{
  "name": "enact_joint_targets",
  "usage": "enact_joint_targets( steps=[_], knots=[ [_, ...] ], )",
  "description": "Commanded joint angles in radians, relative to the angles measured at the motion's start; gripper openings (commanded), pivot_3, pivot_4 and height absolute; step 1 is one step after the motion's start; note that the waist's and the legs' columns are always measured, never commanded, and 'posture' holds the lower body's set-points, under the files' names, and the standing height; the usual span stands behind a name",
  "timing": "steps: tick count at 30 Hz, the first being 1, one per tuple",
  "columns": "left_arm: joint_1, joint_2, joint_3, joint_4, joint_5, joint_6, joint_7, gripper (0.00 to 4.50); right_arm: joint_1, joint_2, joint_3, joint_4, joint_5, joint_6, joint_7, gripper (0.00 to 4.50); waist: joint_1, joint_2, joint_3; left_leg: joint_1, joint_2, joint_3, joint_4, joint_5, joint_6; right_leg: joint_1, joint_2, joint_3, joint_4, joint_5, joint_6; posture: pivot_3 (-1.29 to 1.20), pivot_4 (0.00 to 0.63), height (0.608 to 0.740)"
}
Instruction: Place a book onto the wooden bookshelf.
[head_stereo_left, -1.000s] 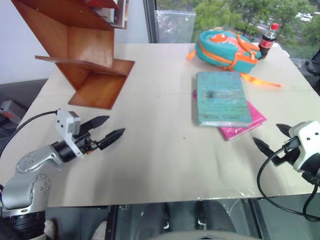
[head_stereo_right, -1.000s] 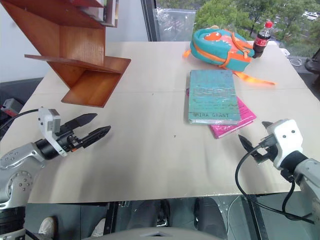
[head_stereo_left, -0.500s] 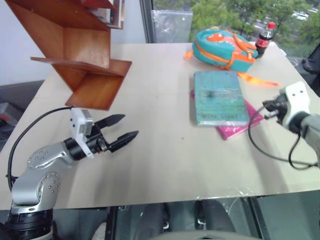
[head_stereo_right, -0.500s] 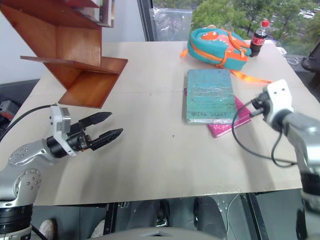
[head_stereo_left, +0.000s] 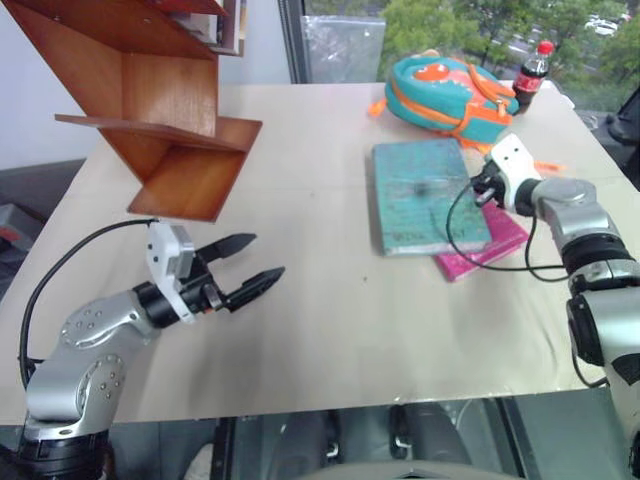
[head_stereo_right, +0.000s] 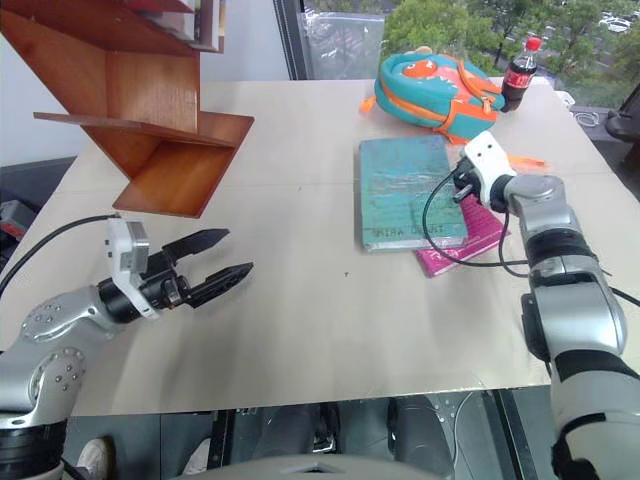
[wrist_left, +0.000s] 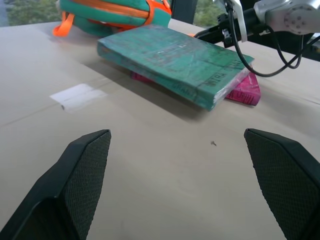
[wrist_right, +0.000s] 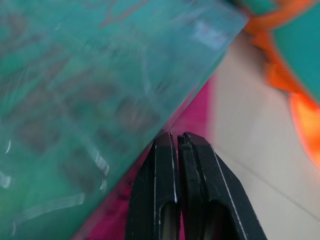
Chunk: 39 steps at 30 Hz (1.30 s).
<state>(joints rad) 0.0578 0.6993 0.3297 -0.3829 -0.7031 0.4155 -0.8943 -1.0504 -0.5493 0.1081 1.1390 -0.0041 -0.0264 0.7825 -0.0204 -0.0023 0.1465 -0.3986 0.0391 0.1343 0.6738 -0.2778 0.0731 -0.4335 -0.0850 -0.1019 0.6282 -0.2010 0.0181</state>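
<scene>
Two books lie stacked at about two o'clock on the table (head_stereo_left: 320, 330): the book (head_stereo_left: 425, 195), teal and flat, rests on top of a pink book (head_stereo_left: 490, 245) whose corner shows past its near right side. Its long axis runs roughly twelve to six, from the bag (head_stereo_left: 450, 90) toward the robot. The right gripper (head_stereo_right: 462, 187) sits at the book's three o'clock edge, jaws pressed together on nothing, their tips at the seam where the teal cover overhangs the pink one. The left gripper (head_stereo_left: 255, 283) hovers at about eight o'clock on the table, jaws spread wide and empty, pointing toward the book but well apart from it. The bookshelf (head_stereo_left: 165, 100) stands at ten o'clock, far across from the book, so the right arm is plainly the nearer one.
</scene>
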Motion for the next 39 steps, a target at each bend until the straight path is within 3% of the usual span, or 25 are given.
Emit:
enact_joint_targets(
  steps=[1,6,11,12,13,16,21,24,25,27,33,39],
  knots=[
    [0.023,0.002,0.051,-0.060,-0.025,-0.003,0.017,4.50,-0.021,-0.002,-0.028,0.009,0.001,-0.070,0.055,0.20,-0.001,0.001,0.001,0.000,0.000,0.000,0.000,0.000,0.000,0.000,0.000,0.000,0.000,0.000,0.000,0.00,0.150,0.740],
    [0.007,0.007,0.036,-0.053,-0.022,0.016,0.037,4.50,-0.004,-0.021,-0.044,0.010,-0.012,-0.097,0.011,0.20,-0.001,0.001,0.001,0.001,0.000,0.000,0.001,0.000,0.000,0.000,0.000,0.000,0.003,0.000,0.000,0.00,0.150,0.740],
    [-0.085,-0.015,-0.015,-0.012,-0.022,0.111,0.132,4.50,0.084,-0.133,-0.125,-0.136,0.044,-0.061,0.037,0.20,0.011,0.003,0.002,0.000,0.000,-0.001,0.005,0.000,0.000,0.001,-0.001,0.000,0.005,0.000,0.000,0.00,0.150,0.740],
    [-0.112,-0.019,-0.028,0.001,-0.033,0.146,0.150,4.50,0.138,-0.164,-0.152,-0.219,0.074,-0.033,0.066,0.73,0.014,0.003,0.002,0.000,-0.001,-0.001,0.005,0.000,0.000,0.001,-0.002,0.000,0.005,0.000,0.000,0.00,0.150,0.740],
    [-0.147,-0.021,-0.041,0.022,-0.056,0.204,0.169,4.50,0.230,-0.199,-0.187,-0.366,0.114,0.022,0.093,0.95,0.019,0.003,0.002,0.000,-0.001,-0.002,0.006,0.000,0.000,0.001,-0.002,0.000,0.005,0.000,0.000,0.00,0.150,0.740],
    [-0.259,-0.021,-0.074,0.103,-0.140,0.383,0.202,4.50,0.574,-0.281,-0.322,-0.896,0.253,0.241,0.121,2.29,0.033,0.002,0.002,-0.001,0.000,-0.006,0.006,0.000,0.000,0.003,-0.003,-0.001,0.006,-0.001,0.001,0.00,0.150,0.740],
    [-0.511,-0.070,-0.105,0.394,-0.217,0.634,0.237,4.50,1.104,-0.245,-0.593,-1.688,0.532,0.588,0.038,4.45,0.033,0.004,0.002,0.001,0.000,-0.005,0.007,0.000,-0.001,0.001,-0.002,0.001,0.013,-0.004,0.005,0.00,0.150,0.740],
    [-0.666,-0.135,-0.140,0.612,-0.191,0.672,0.224,4.50,1.290,-0.154,-0.646,-2.010,0.706,0.687,-0.088,4.45,0.012,0.001,0.005,0.005,0.000,-0.004,0.010,0.000,-0.001,0.002,0.001,0.003,0.013,-0.004,0.006,0.00,0.150,0.740],
    [-0.705,-0.153,-0.149,0.670,-0.179,0.673,0.219,4.50,1.319,-0.136,-0.644,-2.074,0.728,0.700,-0.125,4.45,0.021,-0.009,0.006,0.005,-0.002,-0.005,0.011,0.000,-0.001,0.002,-0.001,0.004,0.014,-0.004,0.007,0.00,0.150,0.740],
    [-0.797,-0.196,-0.172,0.811,-0.143,0.676,0.191,4.50,1.353,-0.112,-0.627,-2.163,0.758,0.718,-0.242,4.45,0.022,-0.010,0.006,0.005,-0.001,-0.012,0.013,0.001,-0.002,0.005,0.000,0.003,0.015,-0.004,0.005,0.00,0.150,0.740],
    [-1.047,-0.346,-0.208,1.234,0.009,0.557,0.125,4.50,1.356,-0.197,-0.484,-2.186,0.758,0.637,-0.489,4.45,0.026,-0.017,0.007,0.000,-0.003,-0.009,0.015,0.000,0.000,0.001,0.001,0.006,0.014,-0.004,0.002,0.00,0.150,0.740],
    [-1.193,-0.480,-0.201,1.507,0.132,0.385,0.103,4.50,1.301,-0.226,-0.361,-2.186,0.706,0.609,-0.647,4.45,0.038,-0.019,0.008,-0.003,-0.003,-0.010,0.014,-0.001,0.002,0.000,0.002,0.004,0.012,-0.002,0.002,0.00,0.150,0.740]
  ],
)
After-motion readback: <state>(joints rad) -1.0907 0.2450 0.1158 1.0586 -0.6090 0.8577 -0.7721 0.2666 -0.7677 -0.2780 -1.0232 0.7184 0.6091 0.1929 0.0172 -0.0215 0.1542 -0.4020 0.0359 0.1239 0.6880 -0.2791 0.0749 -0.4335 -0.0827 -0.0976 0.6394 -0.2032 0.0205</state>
